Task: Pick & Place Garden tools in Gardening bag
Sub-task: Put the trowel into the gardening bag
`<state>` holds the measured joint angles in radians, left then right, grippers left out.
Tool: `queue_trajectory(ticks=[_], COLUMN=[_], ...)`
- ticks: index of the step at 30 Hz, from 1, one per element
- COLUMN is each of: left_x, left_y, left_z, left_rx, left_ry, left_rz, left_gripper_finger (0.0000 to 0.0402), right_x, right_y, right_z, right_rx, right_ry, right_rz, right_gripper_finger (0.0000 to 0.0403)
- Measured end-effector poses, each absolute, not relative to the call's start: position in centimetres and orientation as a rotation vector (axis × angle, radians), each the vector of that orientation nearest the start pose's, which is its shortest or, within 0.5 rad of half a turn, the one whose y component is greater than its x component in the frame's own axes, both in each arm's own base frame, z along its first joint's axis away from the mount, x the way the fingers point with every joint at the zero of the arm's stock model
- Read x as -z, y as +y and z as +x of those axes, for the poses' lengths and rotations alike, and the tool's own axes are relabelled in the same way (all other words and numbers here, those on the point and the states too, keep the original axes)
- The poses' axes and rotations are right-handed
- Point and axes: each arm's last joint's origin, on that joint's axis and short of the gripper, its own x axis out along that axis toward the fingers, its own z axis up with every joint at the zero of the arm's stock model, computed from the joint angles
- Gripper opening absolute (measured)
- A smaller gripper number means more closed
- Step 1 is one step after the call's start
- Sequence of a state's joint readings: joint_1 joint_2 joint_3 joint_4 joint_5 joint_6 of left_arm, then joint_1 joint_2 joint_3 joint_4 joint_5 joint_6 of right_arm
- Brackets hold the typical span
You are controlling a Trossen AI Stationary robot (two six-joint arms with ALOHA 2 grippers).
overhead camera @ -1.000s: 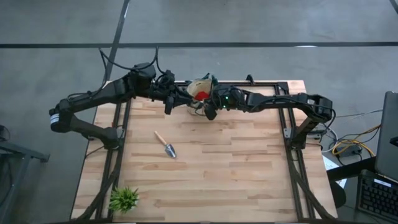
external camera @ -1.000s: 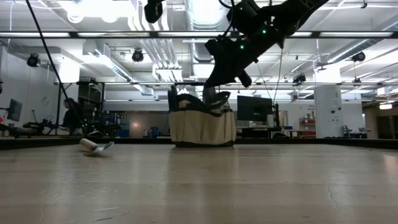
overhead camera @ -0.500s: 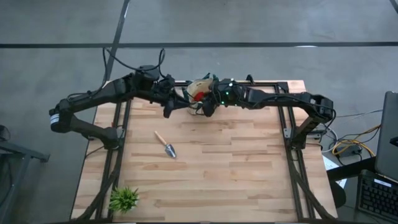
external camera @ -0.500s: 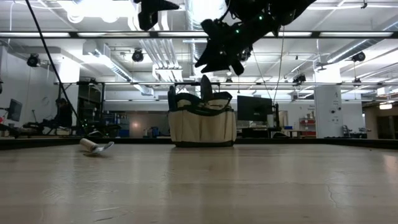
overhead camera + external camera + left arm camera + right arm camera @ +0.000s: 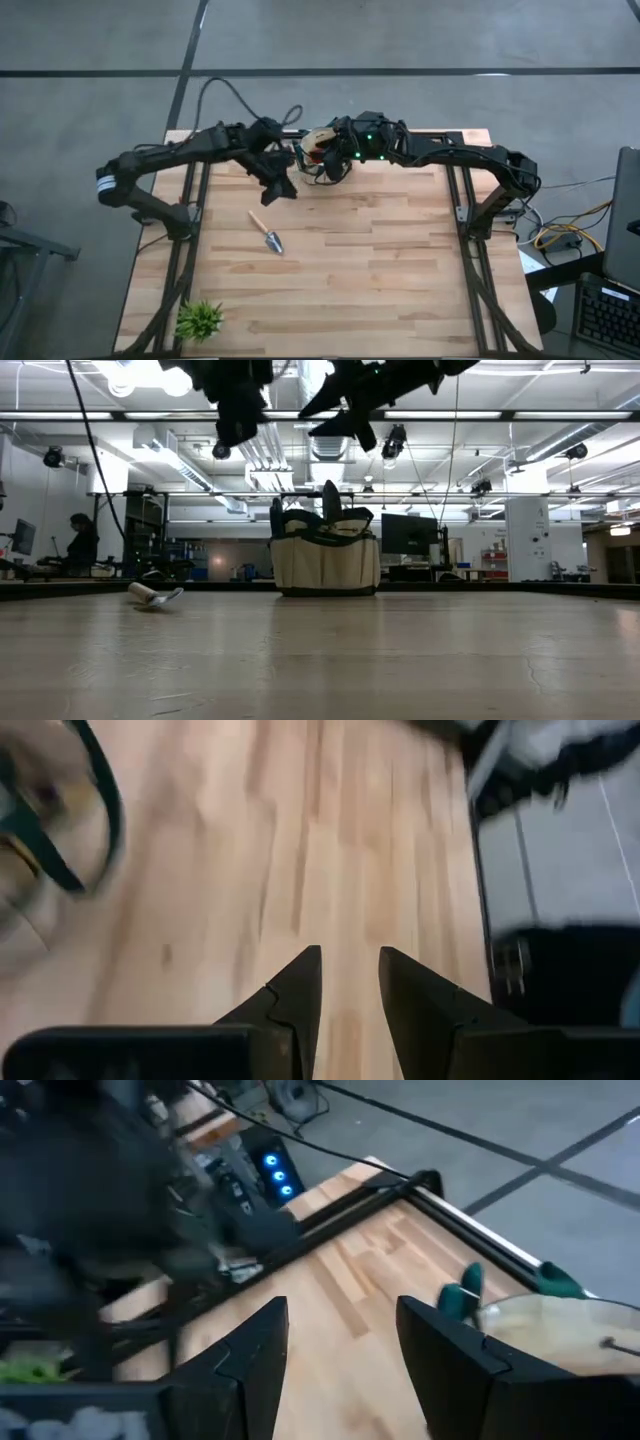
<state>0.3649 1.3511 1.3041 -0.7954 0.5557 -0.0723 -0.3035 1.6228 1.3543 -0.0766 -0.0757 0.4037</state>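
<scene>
The left gripper has swung away from the gardening bag, the right gripper risen.

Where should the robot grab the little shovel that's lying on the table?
Probably by the wooden handle of the trowel, coming straight down from above. It lies flat on the table, and the narrow handle points toward the back-left with open wood all around it. The left gripper, fingers open, is nearest.

The tan gardening bag with dark green trim stands upright at the table's far edge, something red inside, while one wooden-handled silver trowel lies flat mid-table, well apart.
</scene>
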Motion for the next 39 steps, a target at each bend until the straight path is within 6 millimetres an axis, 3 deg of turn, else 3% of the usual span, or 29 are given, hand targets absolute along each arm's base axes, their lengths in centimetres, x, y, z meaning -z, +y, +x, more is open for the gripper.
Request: queue_trajectory(ticks=[5, 11, 23, 39], left_x=[-30.8, -27.3, -22.0, -17.0], left_y=[8.1, 7.7, 5.8, 5.1], left_z=[26.4, 27.8, 30.0, 29.4], left_rx=[0.299, 0.427, 0.623, 0.66], left_ry=[0.977, 1.149, 1.306, 1.322], left_rz=[-0.449, -0.322, -0.014, 0.049], left_gripper_finger=[0.0106, 0.0106, 0.0106, 0.0106], right_x=[-34.6, -36.1, -37.0, -37.1], right_y=[-10.7, -9.8, -8.4, -8.2], right_z=[35.1, 33.4, 32.9, 33.0], right_rx=[0.262, 0.248, 0.22, 0.219], right_ry=[0.318, 0.318, 0.294, 0.281], right_rz=[0.481, 0.474, 0.495, 0.498], right_gripper_finger=[0.0171, 0.0159, 0.0141, 0.0116])
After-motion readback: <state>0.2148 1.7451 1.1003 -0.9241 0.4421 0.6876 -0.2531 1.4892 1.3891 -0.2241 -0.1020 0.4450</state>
